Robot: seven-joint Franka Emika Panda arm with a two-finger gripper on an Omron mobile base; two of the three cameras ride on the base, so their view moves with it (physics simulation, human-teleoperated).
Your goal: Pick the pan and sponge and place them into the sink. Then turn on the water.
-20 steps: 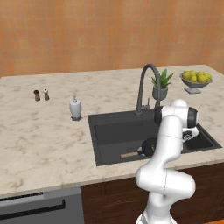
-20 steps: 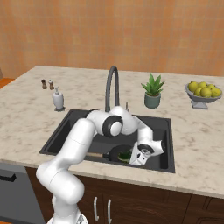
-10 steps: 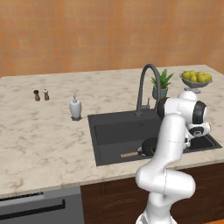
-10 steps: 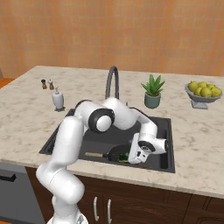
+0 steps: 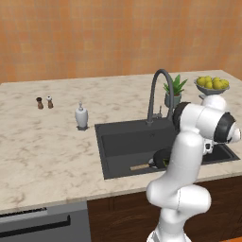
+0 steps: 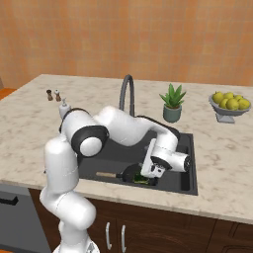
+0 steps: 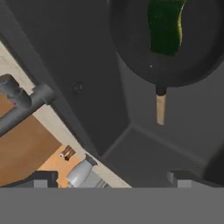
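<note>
The small black pan (image 7: 166,48) lies in the dark-grey sink (image 7: 87,57), its wooden handle (image 7: 161,109) pointing toward me in the hand view. A green sponge (image 7: 165,26) rests inside the pan. My gripper (image 7: 111,179) hangs open above the pan, at the side away from the handle, with nothing between its fingertips (image 7: 43,177). From the right base view the gripper (image 6: 147,175) hovers over the pan (image 6: 132,173) and the sponge (image 6: 142,180). In the left base view the pan (image 5: 159,157) peeks out beside my arm, inside the sink (image 5: 127,142).
The gooseneck faucet (image 5: 158,94) rises at the sink's back edge. A soap dispenser (image 5: 81,117) and two small shakers (image 5: 44,102) stand on the counter to the left. A potted plant (image 6: 172,104) and a fruit bowl (image 6: 229,106) stand to the right.
My arm's elbow has swung round and the hand has risen a little over the pan. The pan and sponge have stayed put in the sink.
</note>
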